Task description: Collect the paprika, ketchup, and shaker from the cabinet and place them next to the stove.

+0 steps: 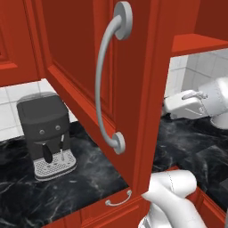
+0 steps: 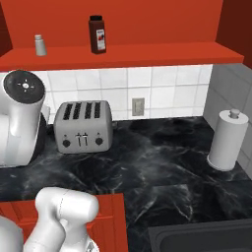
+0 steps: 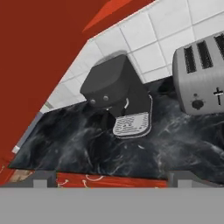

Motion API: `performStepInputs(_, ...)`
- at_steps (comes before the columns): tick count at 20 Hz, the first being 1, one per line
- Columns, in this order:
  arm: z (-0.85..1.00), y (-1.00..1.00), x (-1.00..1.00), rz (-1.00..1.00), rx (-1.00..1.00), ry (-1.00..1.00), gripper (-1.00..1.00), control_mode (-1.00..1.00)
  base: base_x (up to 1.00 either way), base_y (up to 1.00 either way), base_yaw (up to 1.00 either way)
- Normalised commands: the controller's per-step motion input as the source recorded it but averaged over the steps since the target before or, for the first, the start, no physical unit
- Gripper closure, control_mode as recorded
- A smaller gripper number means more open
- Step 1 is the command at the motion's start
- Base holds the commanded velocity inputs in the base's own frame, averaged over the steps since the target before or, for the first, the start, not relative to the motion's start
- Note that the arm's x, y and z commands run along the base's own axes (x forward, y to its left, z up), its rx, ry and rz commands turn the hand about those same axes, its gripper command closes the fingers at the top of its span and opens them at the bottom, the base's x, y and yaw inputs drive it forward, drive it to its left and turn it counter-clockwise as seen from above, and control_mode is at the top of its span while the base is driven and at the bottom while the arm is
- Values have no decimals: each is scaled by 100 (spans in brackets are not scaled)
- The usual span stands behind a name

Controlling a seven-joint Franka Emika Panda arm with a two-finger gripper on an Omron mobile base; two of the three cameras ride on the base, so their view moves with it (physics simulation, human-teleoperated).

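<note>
The red cabinet (image 2: 147, 55) is open, and its door (image 1: 75, 49) with the curved silver handle (image 1: 103, 84) swings toward me. Two things stand on its shelf: the small grey shaker (image 2: 40, 45) at the left and the dark-red paprika jar (image 2: 97, 34) with a black lid to its right. The ketchup and the stove are out of view. My gripper (image 3: 113, 179) is open and holds nothing, its fingertips (image 3: 43, 178) wide apart. It hangs below the shelf, over the counter, looking at the coffee machine. My white hand (image 1: 185, 104) shows past the door's edge.
A black coffee machine (image 1: 44, 129) stands on the black marble counter (image 2: 162, 162) at the left. Right of it is a grey toaster (image 2: 82, 127), then a paper towel roll (image 2: 227, 140) at the far right. A sink edge (image 2: 197, 238) lies at the front right.
</note>
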Motion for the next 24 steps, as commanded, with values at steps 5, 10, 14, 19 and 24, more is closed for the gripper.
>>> performStepInputs(5,50,-17,32,-11,-6,-1,-100,-100,0,0,0)
performStepInputs(10,43,-19,48,-8,-6,-5,-100,-100,0,0,0)
performStepInputs(14,19,-30,35,-3,-10,-14,-100,-100,0,0,0)
performStepInputs(19,0,-31,17,0,-20,-29,-100,-100,0,0,0)
performStepInputs(24,5,-14,24,0,-23,-33,-100,-100,0,0,0)
